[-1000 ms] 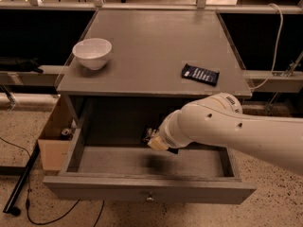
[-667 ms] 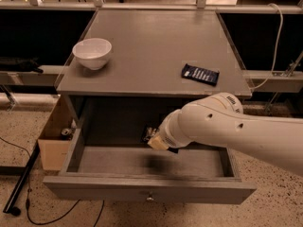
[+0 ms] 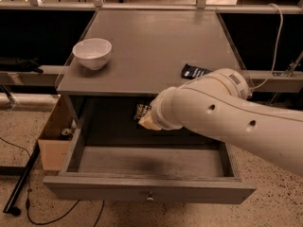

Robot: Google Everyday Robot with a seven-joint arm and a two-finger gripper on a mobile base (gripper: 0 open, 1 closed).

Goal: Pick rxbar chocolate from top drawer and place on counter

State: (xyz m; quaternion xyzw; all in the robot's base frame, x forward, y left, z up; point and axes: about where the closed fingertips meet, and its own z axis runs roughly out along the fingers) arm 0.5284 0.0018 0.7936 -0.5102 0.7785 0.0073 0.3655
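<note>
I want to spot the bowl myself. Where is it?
Find the grey counter above the open drawer, where the gripper hangs. The bowl sits near its front left corner. It's round and white; its neighbour is a flat dark bar.

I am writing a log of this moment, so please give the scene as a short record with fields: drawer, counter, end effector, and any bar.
drawer: pulled open
counter: white bowl at left; blue bar at right, partly behind the arm
end effector: above the drawer, just below the counter's front edge
dark snack bar: at the end effector, clear of the drawer floor
</note>
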